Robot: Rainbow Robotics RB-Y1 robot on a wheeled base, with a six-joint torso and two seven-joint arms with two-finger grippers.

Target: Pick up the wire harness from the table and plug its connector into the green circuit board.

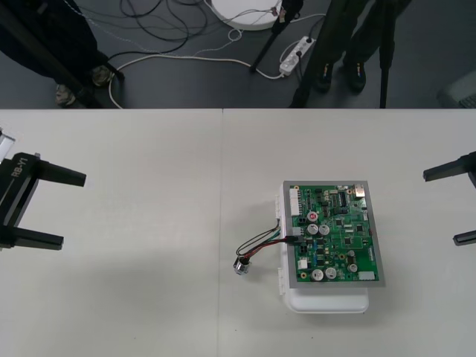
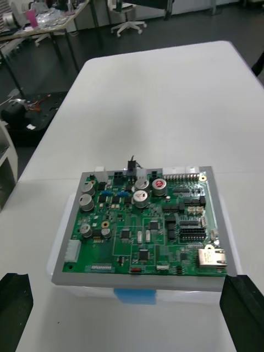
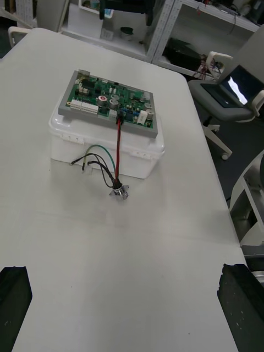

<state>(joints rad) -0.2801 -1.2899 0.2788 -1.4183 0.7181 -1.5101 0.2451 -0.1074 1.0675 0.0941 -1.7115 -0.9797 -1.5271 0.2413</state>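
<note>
Left gripper (image 1: 52,208) at nine o'clock and right gripper (image 1: 455,206) at three stand wide open, empty. The wire harness (image 1: 260,242) looks light and limp. Its black plug (image 3: 119,116) appears seated in the green circuit board (image 1: 338,230), with the metal socket (image 1: 242,266) at the board's eight o'clock. Best gripped by the rigid plug, not the wires.

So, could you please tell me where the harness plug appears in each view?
Front: plug on the board's left edge.
Right wrist: plug on the board edge farthest from the right gripper.
Left wrist: plug on the board edge nearest the left gripper.
Shared landmark: the board.
</note>
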